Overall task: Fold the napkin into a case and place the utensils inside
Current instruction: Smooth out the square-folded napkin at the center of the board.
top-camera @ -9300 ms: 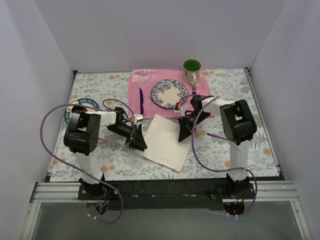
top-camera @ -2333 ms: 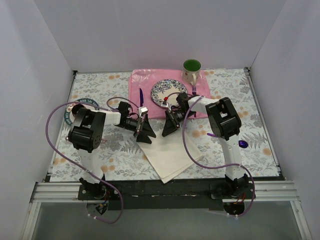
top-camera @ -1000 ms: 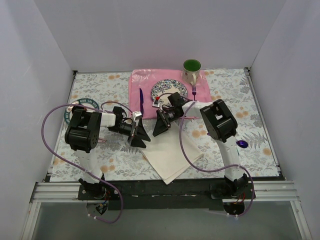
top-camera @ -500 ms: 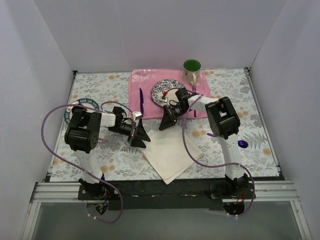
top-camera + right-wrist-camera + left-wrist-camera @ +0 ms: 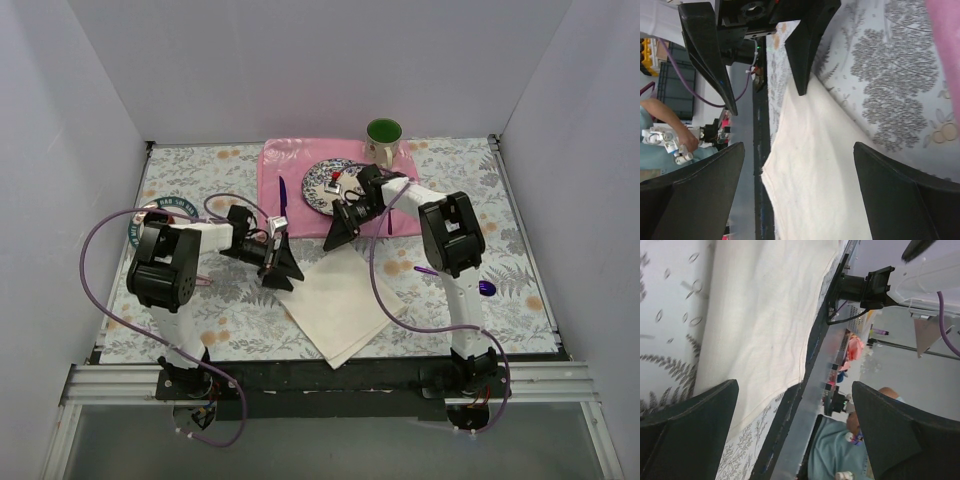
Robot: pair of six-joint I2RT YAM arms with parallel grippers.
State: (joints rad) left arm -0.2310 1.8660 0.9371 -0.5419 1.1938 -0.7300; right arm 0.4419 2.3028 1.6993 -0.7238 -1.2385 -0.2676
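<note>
The cream-white napkin lies flat on the table as a diamond, one corner toward the arms' bases. It also fills part of the left wrist view and part of the right wrist view. My left gripper hangs open at the napkin's far-left edge, nothing between its fingers. My right gripper stands open just beyond the napkin's far corner, also holding nothing. Of the utensils, a shiny purple spoon bowl and a thin purple piece show beside the right arm, partly hidden by it.
A pink placemat at the back holds a patterned plate, a dark purple knife and a fork. A green-lined mug stands behind. A round coaster lies at far left.
The right gripper has drawn back from the napkin's far corner toward the plate. The left gripper has shifted slightly away from the bases. Both have opened wider; the napkin has not moved.
</note>
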